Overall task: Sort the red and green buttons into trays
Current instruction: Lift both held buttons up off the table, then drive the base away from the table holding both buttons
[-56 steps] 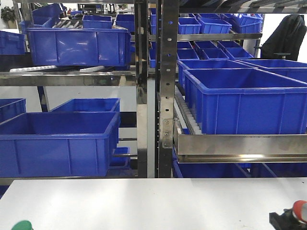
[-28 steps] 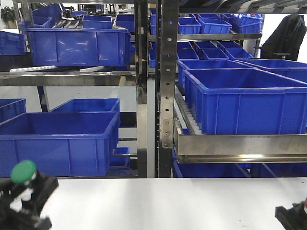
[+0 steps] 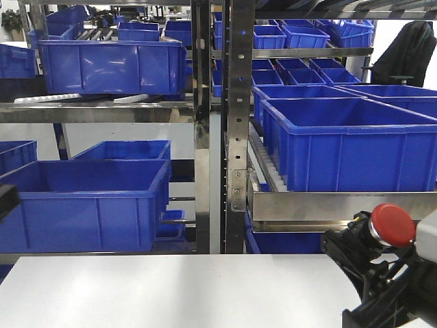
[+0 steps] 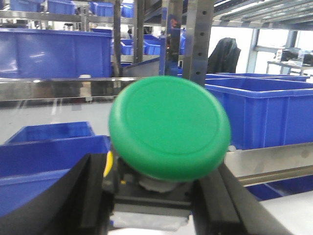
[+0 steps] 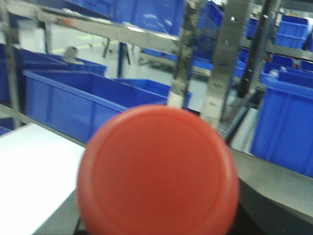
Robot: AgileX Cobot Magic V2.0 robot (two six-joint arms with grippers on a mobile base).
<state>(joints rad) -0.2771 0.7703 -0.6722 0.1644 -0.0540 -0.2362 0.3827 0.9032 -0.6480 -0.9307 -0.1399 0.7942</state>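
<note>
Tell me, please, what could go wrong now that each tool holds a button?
1. The green button and the red button fill the wrist views, hiding what lies under them; a release could miss.
2. No tray shows on the table, so sorting by colour may go wrong.
3. The right tool appears near the steel shelf rail and might bump it.

One red button (image 3: 392, 224) in right hand (image 3: 363, 246), blue crates (image 3: 341, 143) behind.

Red button (image 3: 392, 224) rose in right pincer (image 3: 372, 249); green button (image 4: 169, 127) apparently left front view.
</note>
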